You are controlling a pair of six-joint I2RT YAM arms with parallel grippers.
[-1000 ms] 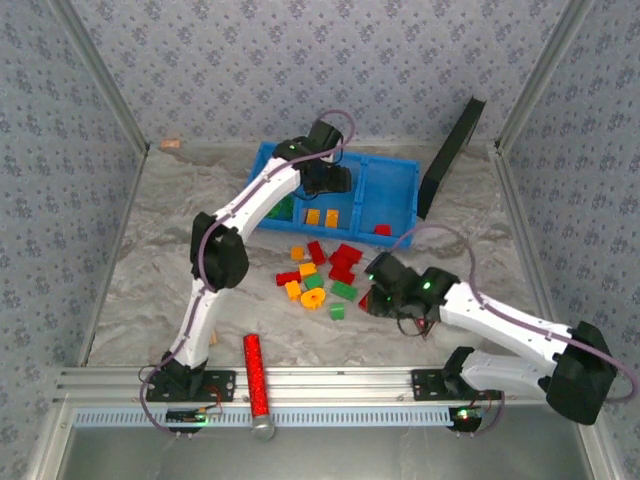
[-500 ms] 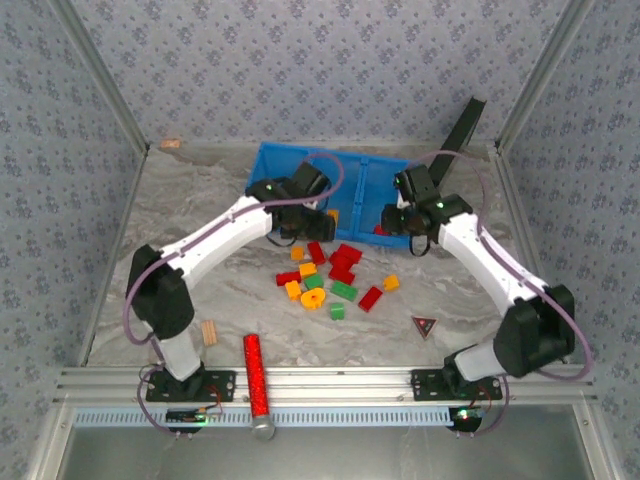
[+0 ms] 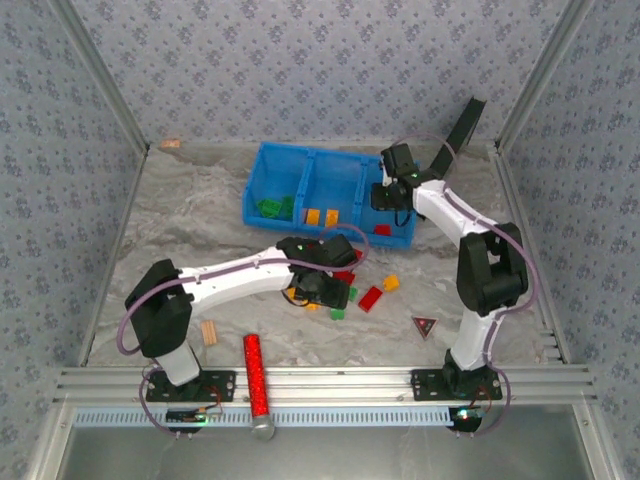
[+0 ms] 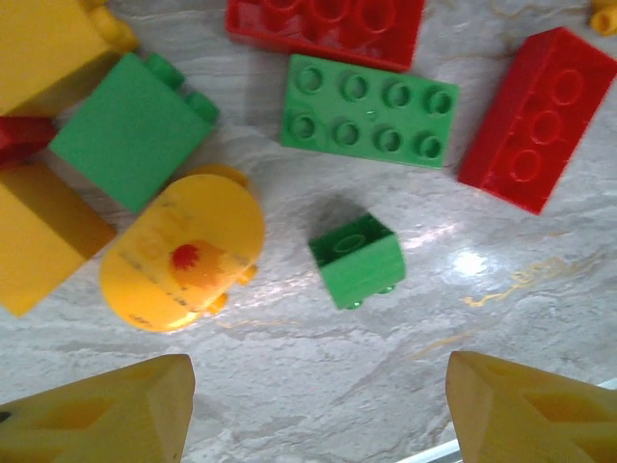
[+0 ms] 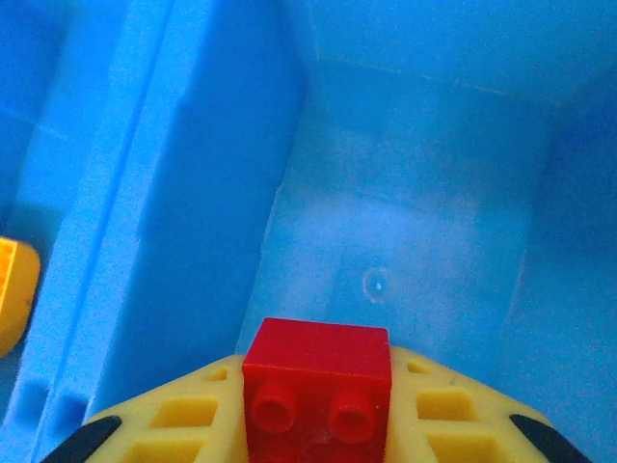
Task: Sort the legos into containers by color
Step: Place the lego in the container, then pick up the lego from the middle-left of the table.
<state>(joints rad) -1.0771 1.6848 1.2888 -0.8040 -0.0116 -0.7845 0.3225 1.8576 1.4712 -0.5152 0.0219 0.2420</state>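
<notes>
Two grippers are working for you. Your left gripper (image 4: 318, 410) is hovering with its jaws spread wide and empty above a small green brick (image 4: 357, 258), which is lying on the table (image 4: 289, 386) just beside a round yellow piece (image 4: 183, 253). Your right gripper (image 5: 316, 429) is pinching a red brick (image 5: 316, 367) and is holding it over the right-hand compartment (image 5: 405, 193) of the blue bin (image 3: 262, 172).
</notes>
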